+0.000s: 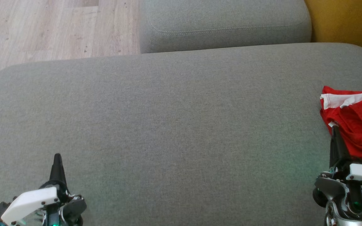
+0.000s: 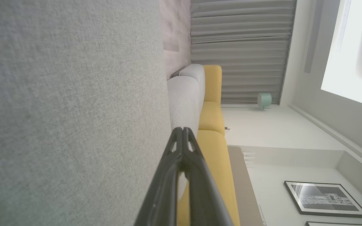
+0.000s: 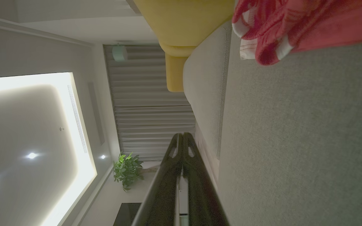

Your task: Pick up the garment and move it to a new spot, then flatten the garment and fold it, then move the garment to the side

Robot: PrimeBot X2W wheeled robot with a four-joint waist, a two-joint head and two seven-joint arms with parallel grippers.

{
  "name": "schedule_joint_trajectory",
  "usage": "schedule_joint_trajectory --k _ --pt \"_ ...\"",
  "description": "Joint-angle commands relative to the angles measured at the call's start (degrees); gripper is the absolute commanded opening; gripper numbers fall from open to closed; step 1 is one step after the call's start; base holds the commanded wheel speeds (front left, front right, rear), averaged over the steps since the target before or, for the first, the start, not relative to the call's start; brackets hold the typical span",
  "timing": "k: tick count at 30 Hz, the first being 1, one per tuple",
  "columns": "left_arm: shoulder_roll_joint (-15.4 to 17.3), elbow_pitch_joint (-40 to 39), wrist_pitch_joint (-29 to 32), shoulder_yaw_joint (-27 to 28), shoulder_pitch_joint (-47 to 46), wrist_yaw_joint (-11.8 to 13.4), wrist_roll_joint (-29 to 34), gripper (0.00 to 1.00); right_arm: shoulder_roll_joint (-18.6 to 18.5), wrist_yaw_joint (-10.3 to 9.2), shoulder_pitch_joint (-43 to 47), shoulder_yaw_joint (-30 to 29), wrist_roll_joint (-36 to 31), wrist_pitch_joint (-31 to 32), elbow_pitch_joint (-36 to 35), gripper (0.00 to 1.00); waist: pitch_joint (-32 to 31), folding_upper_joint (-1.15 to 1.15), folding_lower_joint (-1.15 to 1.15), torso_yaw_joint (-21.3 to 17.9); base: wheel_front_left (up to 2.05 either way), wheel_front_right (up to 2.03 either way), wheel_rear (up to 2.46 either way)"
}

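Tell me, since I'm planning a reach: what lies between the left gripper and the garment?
Just bare grey cushion, in the head view, from left gripper to red garment.

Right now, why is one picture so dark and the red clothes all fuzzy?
Right wrist view: the glowing ceiling panel makes the rest dim, and the garment sits close, blurred. Head view: evenly lit, garment sharper. Left wrist view: brighter, panel glaring.

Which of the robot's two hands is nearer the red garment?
The right hand, shut, at the edge of the red garment; the left hand is far off across the grey cushion.
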Motion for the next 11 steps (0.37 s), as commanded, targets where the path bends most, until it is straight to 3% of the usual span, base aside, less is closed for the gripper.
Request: schedule_joint_trajectory --k 1,11 --pt "0.3 -2.1 0.4 2.3 -2.7 -0.4 -0.3 0.00 -0.3 -0.04 -1.2 1.2 0.4 0.3 -2.2 0.00 0.0 0.00 0.00 0.0 0.00 0.00 0.00" --pt "0.3 -2.1 0.4 2.3 -2.7 -0.4 -0.3 0.00 -0.3 -0.04 -1.2 1.2 0.4 0.3 -2.2 0.00 0.0 0.00 0.00 0.0 0.00 0.00 0.00"
